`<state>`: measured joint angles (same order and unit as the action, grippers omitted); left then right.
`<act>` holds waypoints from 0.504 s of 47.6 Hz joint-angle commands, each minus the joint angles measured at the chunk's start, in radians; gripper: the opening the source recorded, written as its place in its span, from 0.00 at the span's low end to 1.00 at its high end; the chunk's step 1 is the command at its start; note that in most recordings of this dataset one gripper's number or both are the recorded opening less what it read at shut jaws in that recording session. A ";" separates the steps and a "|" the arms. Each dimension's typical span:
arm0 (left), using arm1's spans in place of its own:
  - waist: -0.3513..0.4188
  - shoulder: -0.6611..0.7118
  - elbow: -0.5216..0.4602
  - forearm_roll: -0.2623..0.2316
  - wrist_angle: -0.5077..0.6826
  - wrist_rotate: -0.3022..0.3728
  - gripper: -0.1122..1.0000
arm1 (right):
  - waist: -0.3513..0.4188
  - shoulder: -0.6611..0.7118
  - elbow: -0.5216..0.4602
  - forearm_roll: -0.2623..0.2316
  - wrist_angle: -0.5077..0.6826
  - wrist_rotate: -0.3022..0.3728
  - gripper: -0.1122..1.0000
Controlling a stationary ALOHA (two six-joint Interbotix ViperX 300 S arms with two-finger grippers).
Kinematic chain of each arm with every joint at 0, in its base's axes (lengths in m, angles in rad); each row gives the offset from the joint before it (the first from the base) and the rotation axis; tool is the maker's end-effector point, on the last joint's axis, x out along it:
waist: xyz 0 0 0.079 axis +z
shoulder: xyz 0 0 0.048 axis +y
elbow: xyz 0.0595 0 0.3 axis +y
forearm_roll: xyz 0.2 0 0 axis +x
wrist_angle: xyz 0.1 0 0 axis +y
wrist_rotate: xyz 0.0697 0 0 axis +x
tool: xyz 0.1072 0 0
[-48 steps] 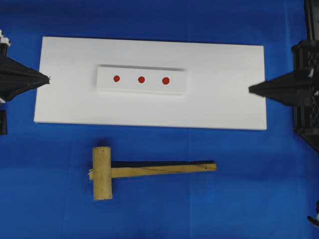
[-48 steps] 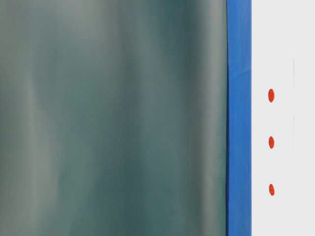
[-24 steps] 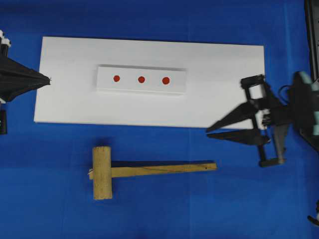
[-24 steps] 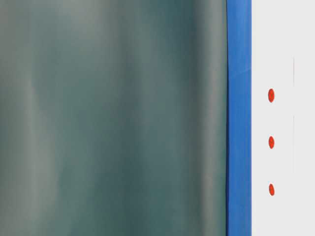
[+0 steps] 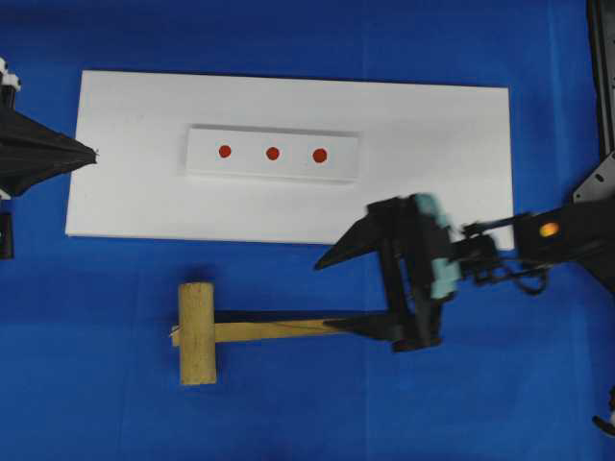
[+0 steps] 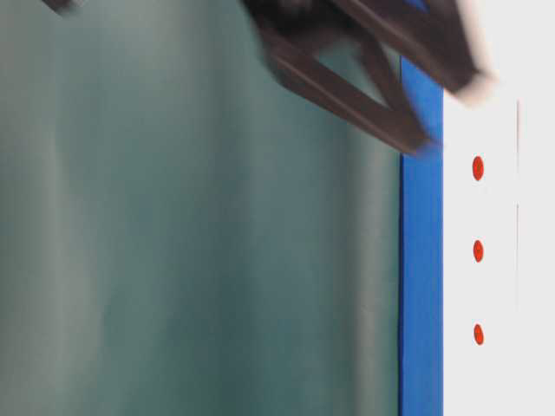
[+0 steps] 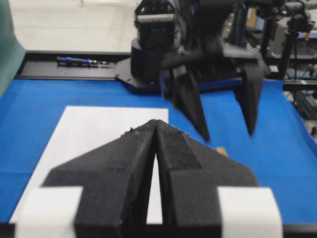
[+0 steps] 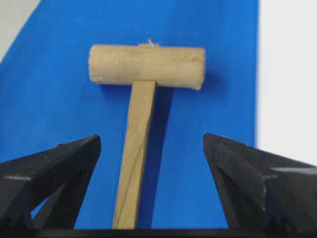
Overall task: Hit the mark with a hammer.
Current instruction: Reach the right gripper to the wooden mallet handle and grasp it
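Right claw: the black right gripper (image 5: 346, 293) stands wide, one finger (image 8: 54, 171) on either side of the handle, nothing held; whether it touches the handle cannot be told.
Hammer: the light tan wooden mallet with thick cylindrical head and long flat handle (image 5: 250, 329) lies flat on the blue cloth-covered table (image 5: 96, 403), near its front edge, just beside the front edge of the board, head to the left, handle pointing right, its free end hidden under the right claw.
Board: the large flat white rectangular board (image 5: 432, 182) lies across the middle of the table.
Marked block: the small white rectangular block (image 5: 273, 153) sits on the board about midway between its front and rear edges, bearing three red dots (image 5: 273, 153) in a row.
Left claw: the black left gripper (image 5: 91, 152) is pressed fully together, empty, its tip over the left edge of the board, well apart from the mallet.
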<state>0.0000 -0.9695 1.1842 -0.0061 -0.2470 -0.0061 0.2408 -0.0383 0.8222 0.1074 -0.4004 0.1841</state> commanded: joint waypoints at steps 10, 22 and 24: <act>-0.003 -0.002 -0.005 -0.002 -0.003 0.000 0.10 | 0.031 0.206 -0.127 0.089 -0.067 0.000 0.89; -0.003 -0.002 -0.002 -0.002 -0.003 0.000 0.10 | 0.057 0.321 -0.181 0.129 -0.089 0.000 0.89; -0.003 -0.002 0.000 -0.002 -0.003 0.000 0.10 | 0.058 0.333 -0.186 0.140 -0.091 0.000 0.89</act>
<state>0.0000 -0.9741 1.1919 -0.0061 -0.2454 -0.0061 0.2915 0.2930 0.6627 0.2332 -0.4755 0.1856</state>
